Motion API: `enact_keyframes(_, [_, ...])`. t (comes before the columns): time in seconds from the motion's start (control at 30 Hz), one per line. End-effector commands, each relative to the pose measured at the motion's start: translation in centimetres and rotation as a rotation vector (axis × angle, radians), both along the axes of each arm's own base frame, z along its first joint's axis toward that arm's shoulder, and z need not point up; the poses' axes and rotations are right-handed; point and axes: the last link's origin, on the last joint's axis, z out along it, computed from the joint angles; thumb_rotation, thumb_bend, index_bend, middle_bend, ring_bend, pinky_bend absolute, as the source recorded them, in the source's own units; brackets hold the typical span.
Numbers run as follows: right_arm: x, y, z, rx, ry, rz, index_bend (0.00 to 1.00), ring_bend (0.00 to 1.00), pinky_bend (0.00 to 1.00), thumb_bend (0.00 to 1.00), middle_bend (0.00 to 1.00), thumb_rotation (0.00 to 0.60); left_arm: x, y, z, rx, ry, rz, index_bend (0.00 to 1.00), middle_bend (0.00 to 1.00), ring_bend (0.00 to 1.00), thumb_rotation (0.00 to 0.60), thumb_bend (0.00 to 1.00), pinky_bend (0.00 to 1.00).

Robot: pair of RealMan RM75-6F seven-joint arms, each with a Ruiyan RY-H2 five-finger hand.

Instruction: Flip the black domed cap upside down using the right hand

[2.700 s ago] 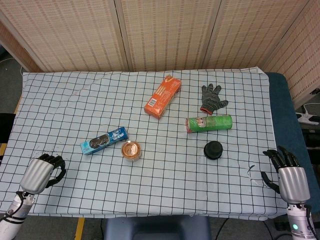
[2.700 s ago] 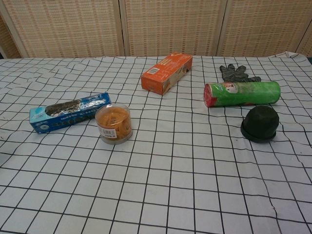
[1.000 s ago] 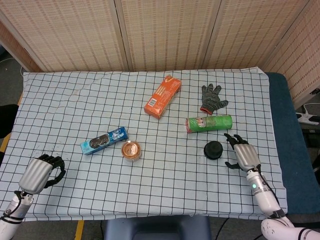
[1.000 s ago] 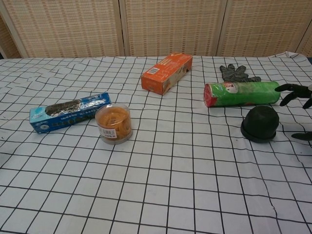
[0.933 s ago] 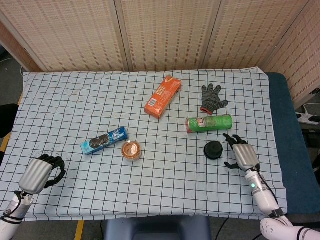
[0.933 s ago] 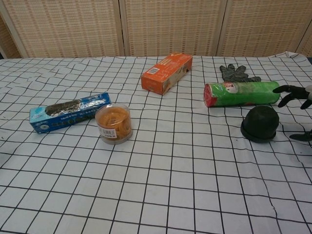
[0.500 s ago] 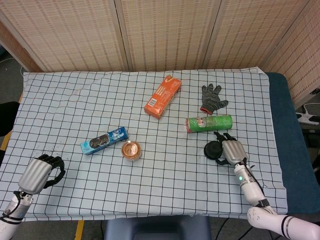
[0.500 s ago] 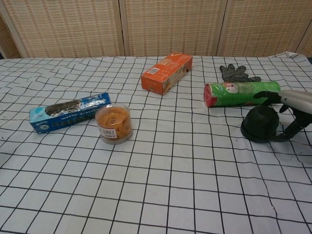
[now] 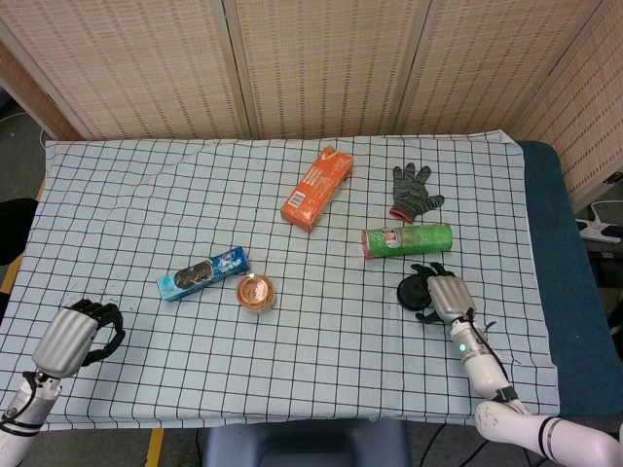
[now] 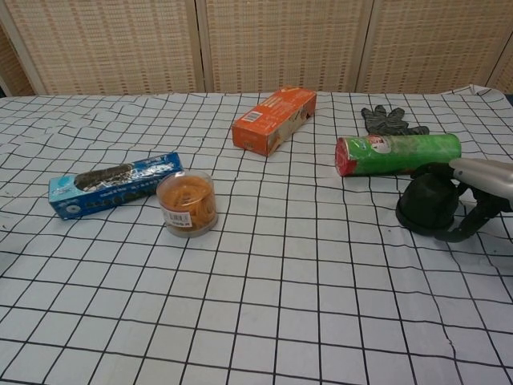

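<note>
The black domed cap (image 9: 411, 290) (image 10: 425, 204) sits dome up on the checked cloth at the right. My right hand (image 9: 445, 296) (image 10: 479, 186) is against its right side. Its fingers (image 10: 429, 169) curl over the back of the dome and the thumb (image 10: 463, 230) presses at the front brim, so it grips the cap. My left hand (image 9: 73, 336) hovers over the near left corner of the table with its fingers curled in on nothing. The chest view does not show it.
A green tube can (image 9: 407, 240) (image 10: 398, 154) lies just behind the cap, with a grey glove (image 9: 414, 190) beyond it. An orange box (image 9: 317, 188), a blue packet (image 9: 204, 272) and a round orange tub (image 9: 256, 294) lie further left.
My right hand came in from the table's right edge to the cap and its fingers have closed around the dome. The cap and my left hand have not moved.
</note>
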Motion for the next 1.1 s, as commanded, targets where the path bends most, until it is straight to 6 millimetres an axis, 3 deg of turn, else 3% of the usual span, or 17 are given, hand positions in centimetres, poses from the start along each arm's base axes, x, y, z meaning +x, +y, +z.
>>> enact_keyframes(0.03, [-0.2,0.0,-0.1,-0.001,0.005,-0.001,0.18,0.18,0.34,0.09,0.30,0.600,0.0,0.0,0.0,0.000,-0.001,0.000,0.34,0.53,0.56,0.600,0.59,0.52])
enact_keyframes(0.2, [-0.5,0.1,-0.2,-0.006,0.012,-0.006,0.27,0.29,0.45,0.09,0.41,0.600,-0.1,0.0,0.1,0.003,-0.003,0.003,0.34,0.53,0.56,0.600,0.59,0.52])
enact_keyframes(0.47, [-0.5,0.3,0.0,-0.065,0.003,0.036,0.53,0.48,0.64,0.10,0.57,0.600,-0.1,0.1,0.1,0.000,0.000,0.003,0.34,0.53,0.56,0.600,0.59,0.52])
enact_keyframes(0.6, [-0.4,0.6,0.5,-0.121,0.013,0.086,0.62,0.53,0.70,0.15,0.62,0.600,-0.1,0.0,0.1,0.001,-0.001,0.002,0.34,0.53,0.56,0.600,0.59,0.52])
enact_keyframes(0.77, [0.6,1.0,1.5,-0.207,-0.027,0.181,0.66,0.55,0.71,0.17,0.63,0.600,0.0,0.0,0.0,0.000,0.001,0.000,0.34,0.53,0.56,0.600,0.59,0.52])
enact_keyframes(0.93, [3.3,2.4,3.5,-0.313,-0.251,0.404,0.66,0.55,0.71,0.17,0.63,0.600,0.0,0.0,0.0,-0.001,0.004,-0.002,0.34,0.53,0.56,0.600,0.59,0.52])
enact_keyframes(1.1, [3.1,3.2,5.9,-0.442,-0.267,0.548,0.66,0.55,0.70,0.18,0.63,0.600,0.0,-0.1,0.0,-0.002,0.006,0.001,0.34,0.53,0.56,0.600,0.59,0.52])
